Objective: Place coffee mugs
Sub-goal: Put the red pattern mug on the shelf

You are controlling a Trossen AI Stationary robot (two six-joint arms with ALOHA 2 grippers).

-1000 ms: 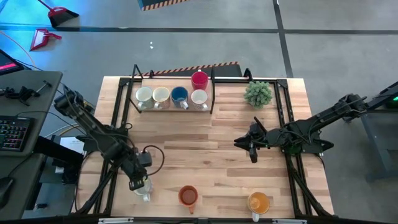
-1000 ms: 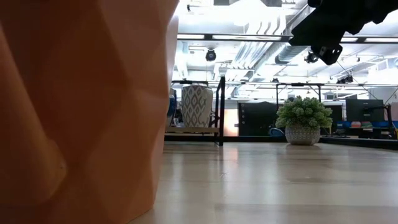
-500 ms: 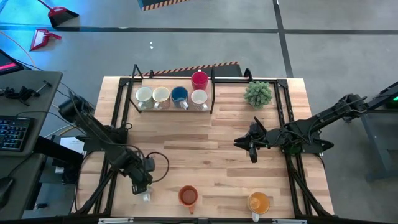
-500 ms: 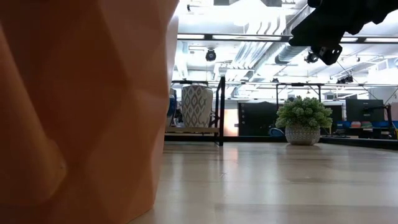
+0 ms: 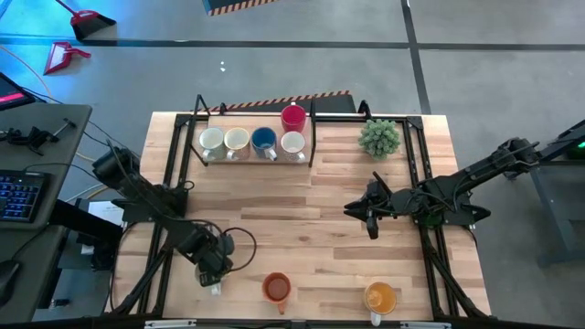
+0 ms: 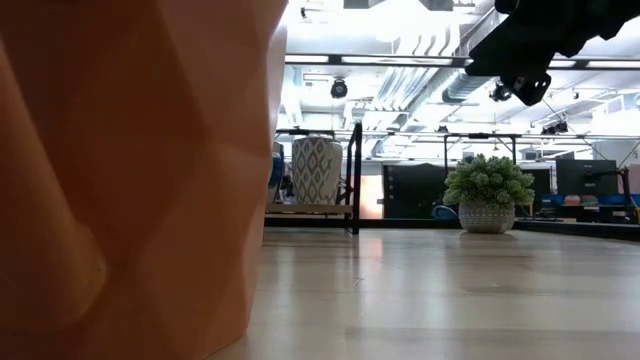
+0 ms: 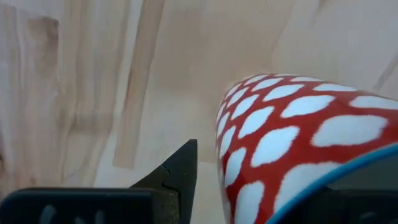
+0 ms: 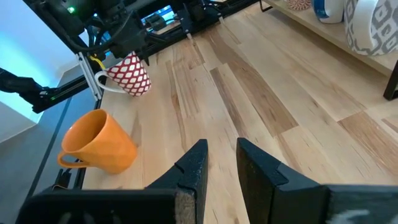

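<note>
A red mug with white spots (image 8: 129, 74) stands upright near the table's near left corner, its white handle (image 8: 99, 81) toward the near edge. My left gripper (image 5: 213, 265) is over it and open. One finger (image 7: 180, 177) stands just outside the mug's wall (image 7: 280, 143); the mug hides the other. A red-orange mug (image 5: 277, 288) and a yellow-orange mug (image 5: 379, 297) stand by the near edge. White mugs, a blue mug (image 5: 264, 139) and a red mug (image 5: 293, 116) sit in the far rack. My right gripper (image 8: 219, 146) hovers narrowly open over the table's right half. My left gripper comes at the spotted mug's upper wall (image 7: 249, 162) from almost straight above. A thin strip of table shows between the visible finger and the wall, and the mug hides the other finger, so I cannot tell whether it touches. The mug stands on the table.
A black wire rack (image 5: 313, 137) holds mugs along the far edge. A small green potted plant (image 5: 379, 137) stands at the far right. The red-orange mug (image 6: 130, 180) fills the low view's left half. Bare wood (image 5: 292, 210) lies across the table's middle.
My left gripper has moved down over the spotted mug, while its arm still reaches in from the left. In the high view the mug is now mostly covered. The right arm has kept still.
</note>
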